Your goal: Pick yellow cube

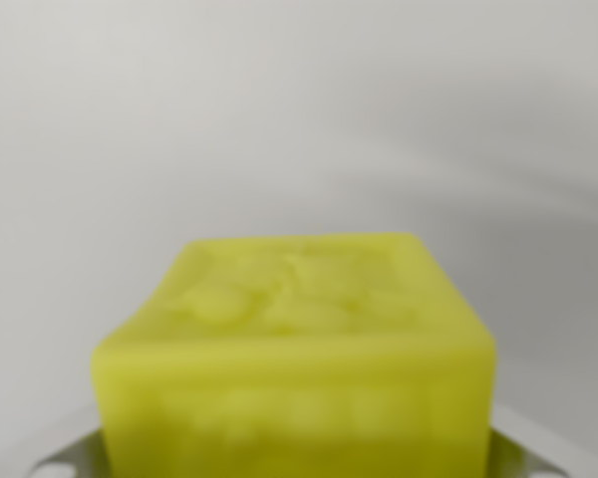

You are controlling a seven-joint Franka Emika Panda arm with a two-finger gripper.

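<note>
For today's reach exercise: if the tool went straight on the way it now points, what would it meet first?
Probably nothing beyond the yellow cube, which already fills the near wrist view, apparently at the tool. Past it shows only a plain grey surface; depth is unclear, so I cannot tell how far off that lies.

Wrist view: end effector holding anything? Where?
Apparently yes. The yellow cube fills the lower frame, with pale parts at its bottom corners meeting its left and right sides.
</note>
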